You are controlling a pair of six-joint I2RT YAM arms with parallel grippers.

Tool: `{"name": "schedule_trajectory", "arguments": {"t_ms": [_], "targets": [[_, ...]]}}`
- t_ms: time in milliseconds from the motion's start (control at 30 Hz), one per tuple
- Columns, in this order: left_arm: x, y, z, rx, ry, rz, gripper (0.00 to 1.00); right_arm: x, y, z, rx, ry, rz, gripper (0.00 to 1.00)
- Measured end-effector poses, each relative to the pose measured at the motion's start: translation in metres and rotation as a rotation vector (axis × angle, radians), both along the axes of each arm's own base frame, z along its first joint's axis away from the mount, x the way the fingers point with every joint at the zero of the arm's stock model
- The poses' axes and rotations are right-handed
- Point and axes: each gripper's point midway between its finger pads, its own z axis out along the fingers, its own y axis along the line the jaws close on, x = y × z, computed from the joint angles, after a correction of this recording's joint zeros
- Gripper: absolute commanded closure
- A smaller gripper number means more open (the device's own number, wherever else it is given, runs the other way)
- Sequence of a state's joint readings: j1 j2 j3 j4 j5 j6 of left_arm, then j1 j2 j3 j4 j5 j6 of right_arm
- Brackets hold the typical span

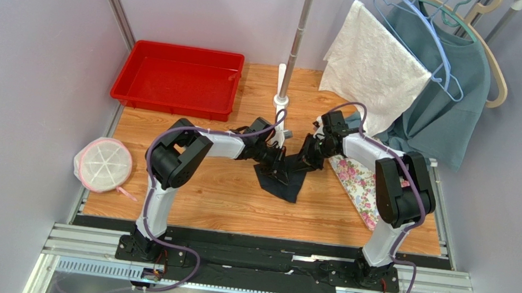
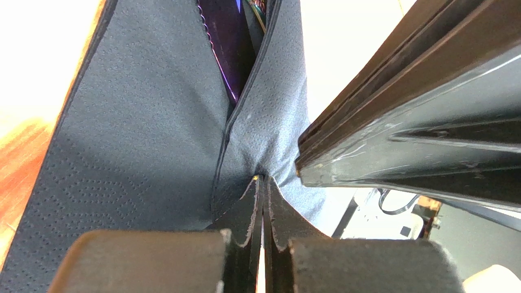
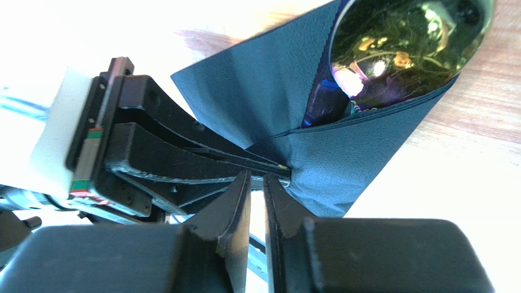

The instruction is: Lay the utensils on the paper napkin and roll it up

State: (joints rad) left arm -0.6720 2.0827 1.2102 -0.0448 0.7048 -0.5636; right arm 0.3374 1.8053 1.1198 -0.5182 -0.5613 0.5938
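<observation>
- A wooden table (image 1: 236, 202) stands between pale lilac walls, with both arm bases at its near edge.
- The paper napkin (image 1: 286, 182) lies near the middle of the table. It is dark and folded over on itself into a pocket.
- The utensils (image 2: 227, 49) sit inside the fold. The left wrist view shows a dark, purple-tinted piece with a serrated edge between the two napkin layers.
- A spoon (image 3: 403, 49) has its shiny gold bowl sticking out of the pocket's open end.
- The left end effector (image 2: 264, 180) has its fingers pressed together, pinching the folded edge of the napkin.
- The right end effector (image 3: 257, 176) has its fingers slightly spread, with a narrow bright gap between them. The tips are just beside the pinched corner, and nothing shows inside the gap.
- The two end effectors face each other closely over the napkin.
- A floral mat (image 1: 358, 186) lies near the napkin, on its right.
- A metal pole (image 1: 292, 55) rises behind the napkin.
- A red tray (image 1: 176, 79) sits at the far left of the table.
- A white cloth (image 1: 374, 71) and a teal garment (image 1: 442, 114) hang on hangers at the far right.
- A round white object in a clear bag (image 1: 103, 165) rests at the table's left edge.
</observation>
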Motion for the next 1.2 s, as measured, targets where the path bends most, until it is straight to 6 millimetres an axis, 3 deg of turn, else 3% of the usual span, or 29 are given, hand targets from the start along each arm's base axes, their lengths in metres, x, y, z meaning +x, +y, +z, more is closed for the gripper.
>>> {"name": "schedule_trajectory", "arguments": {"t_ms": [233, 400, 767, 1000, 1200], "targets": [[0.000, 0.000, 0.000, -0.001, -0.008, -0.007, 1.00, -0.006, 0.005, -0.010, -0.015, 0.023, 0.015, 0.92], [0.000, 0.000, 0.000, -0.010, -0.010, -0.004, 0.93, -0.016, 0.000, -0.040, -0.059, 0.087, 0.018, 0.95], [-0.012, 0.016, 0.009, -0.052, -0.036, 0.022, 0.84, -0.019, 0.005, -0.041, -0.010, 0.117, 0.054, 0.98], [-0.033, -0.004, 0.034, -0.166, -0.044, -0.027, 0.83, -0.018, 0.006, -0.041, 0.004, 0.123, 0.061, 0.99], [-0.051, -0.018, 0.037, -0.205, -0.027, -0.070, 0.85, -0.019, 0.007, -0.041, 0.015, 0.130, 0.067, 0.99]]}}
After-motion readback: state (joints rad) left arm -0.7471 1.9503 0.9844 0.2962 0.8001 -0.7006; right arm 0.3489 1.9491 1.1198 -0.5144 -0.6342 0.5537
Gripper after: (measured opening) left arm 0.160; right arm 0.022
